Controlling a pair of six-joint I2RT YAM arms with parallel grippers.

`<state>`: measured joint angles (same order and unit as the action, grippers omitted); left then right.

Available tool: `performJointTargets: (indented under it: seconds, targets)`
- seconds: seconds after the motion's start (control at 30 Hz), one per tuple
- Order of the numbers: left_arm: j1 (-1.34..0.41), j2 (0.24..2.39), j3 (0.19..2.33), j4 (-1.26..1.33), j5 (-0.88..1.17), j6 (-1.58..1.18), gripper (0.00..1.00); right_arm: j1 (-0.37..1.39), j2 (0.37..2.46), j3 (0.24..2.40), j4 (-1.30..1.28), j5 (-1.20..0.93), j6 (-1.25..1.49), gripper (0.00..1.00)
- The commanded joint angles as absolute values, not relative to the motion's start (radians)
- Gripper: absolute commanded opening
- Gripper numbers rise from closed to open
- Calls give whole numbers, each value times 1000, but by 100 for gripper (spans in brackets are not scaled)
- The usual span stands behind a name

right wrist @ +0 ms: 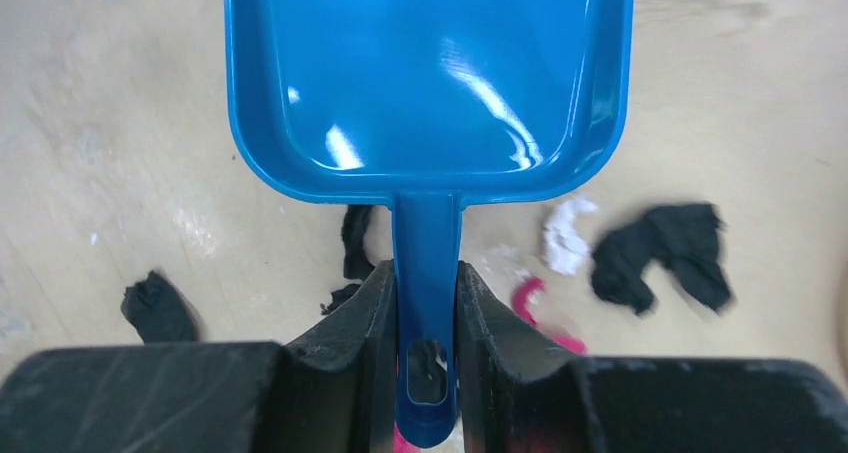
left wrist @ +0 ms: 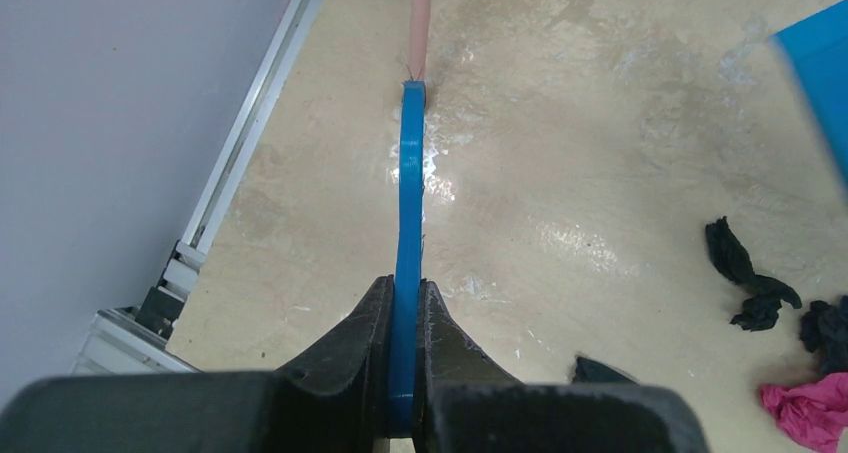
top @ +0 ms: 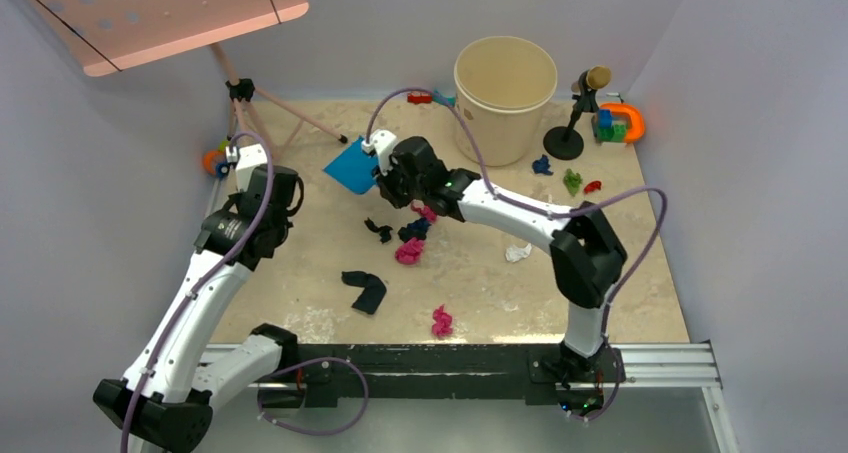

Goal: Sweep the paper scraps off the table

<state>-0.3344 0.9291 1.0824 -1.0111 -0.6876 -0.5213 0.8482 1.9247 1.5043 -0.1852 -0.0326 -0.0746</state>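
My right gripper (top: 388,176) is shut on the handle of the blue dustpan (top: 352,169), which hangs tilted above the table (top: 620,293). The right wrist view shows the jaws (right wrist: 425,273) clamping the handle and an empty pan (right wrist: 430,73). My left gripper (top: 282,195) is shut on a thin blue brush (left wrist: 408,193), seen edge-on between the fingers (left wrist: 408,298). Paper scraps lie mid-table: black (top: 366,290), magenta (top: 409,251), magenta (top: 441,321), black (top: 379,230), white (top: 517,252). Blue (top: 541,165), green (top: 572,181) and red (top: 593,186) wads lie at the right.
A beige bucket (top: 505,93) stands at the back. A pink board on a tripod (top: 290,113) stands at the back left. A small stand on a black base (top: 572,123) and colourful toys (top: 618,123) are at the back right. The black front edge (top: 450,358) is near.
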Motion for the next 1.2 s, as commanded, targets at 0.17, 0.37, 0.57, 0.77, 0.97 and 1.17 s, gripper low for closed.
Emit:
performJointTargets:
  seconds: [0.17,0.37,0.57,0.77,0.97,1.17]
  targets:
    - [-333,1052,1177,-963,-570,-498,0,845,1581,1213,-104,263,235,0]
    - [-333,1199,1274,-872,-460,-432,0,843,1384,1001,-103,375,369,0]
    - [-337,1441,1537,-856,-371,-280,0,835,1157,813,-81,456,400,0]
    - [-346,1681,1783,-848,-433,-78,0,824,1010,749,-148,438,395,0]
    - [-374,1871,1859,-710,-438,223,0,824,936,718,-212,447,427,0]
    - [-405,2089,1984,-696,-561,428,0,824,872,704,-254,466,439,0]
